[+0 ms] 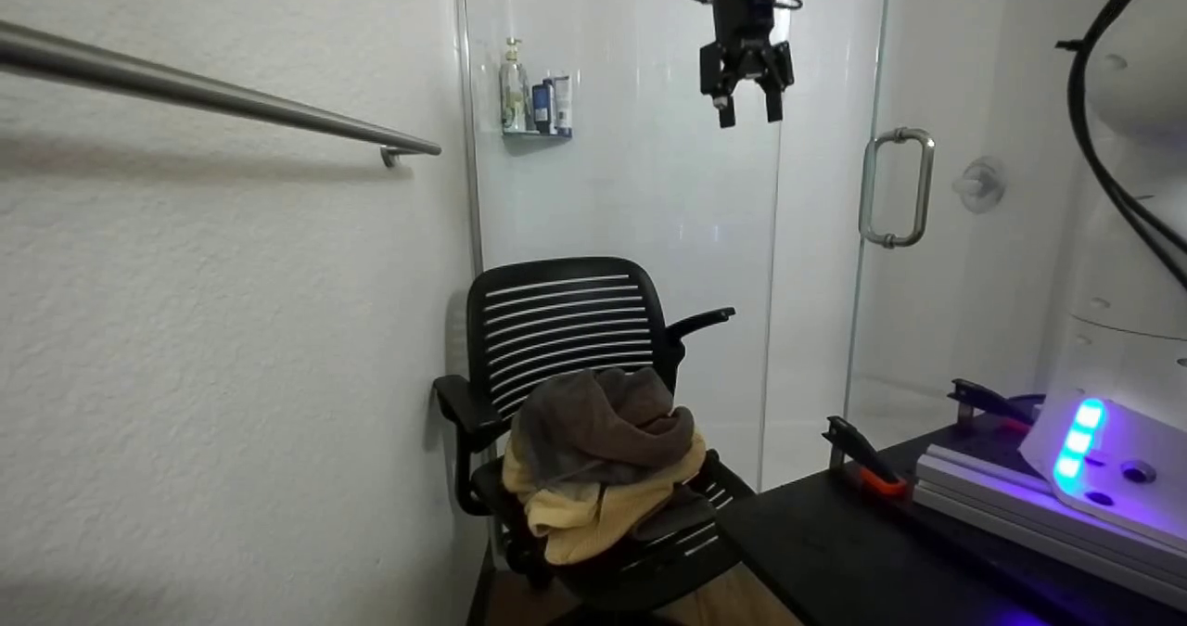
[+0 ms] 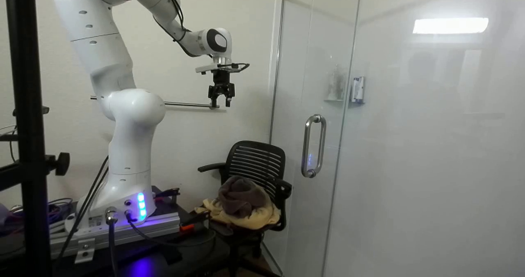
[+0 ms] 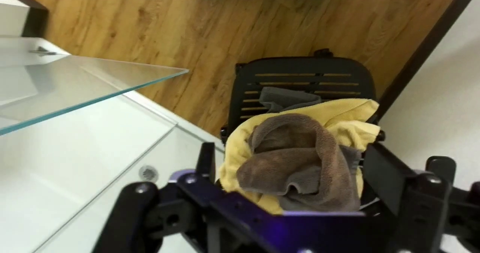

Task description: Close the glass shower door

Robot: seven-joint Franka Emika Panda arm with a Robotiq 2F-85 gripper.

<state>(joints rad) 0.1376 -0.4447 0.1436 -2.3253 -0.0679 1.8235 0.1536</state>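
The glass shower door [image 1: 955, 320] is a clear panel with a chrome D-shaped loop handle [image 1: 895, 188] near its free edge. It also shows in an exterior view [image 2: 410, 166], with the handle [image 2: 313, 145] right of middle. In the wrist view the door [image 3: 108, 77] stands ajar at upper left, its free edge out over the wood floor; the handle is out of view there. My gripper [image 1: 750, 111] points down, open and empty, higher than the handle and apart from the door. It also shows in an exterior view [image 2: 221, 102] and the wrist view [image 3: 296, 170].
A black chair [image 1: 566, 320] with brown and yellow towels [image 3: 296, 163] is below my gripper. A fixed glass panel [image 1: 621, 199] stands behind it. A metal wall bar [image 1: 232, 93] runs along the white wall. The black table [image 1: 835, 542] with clamps carries the robot base.
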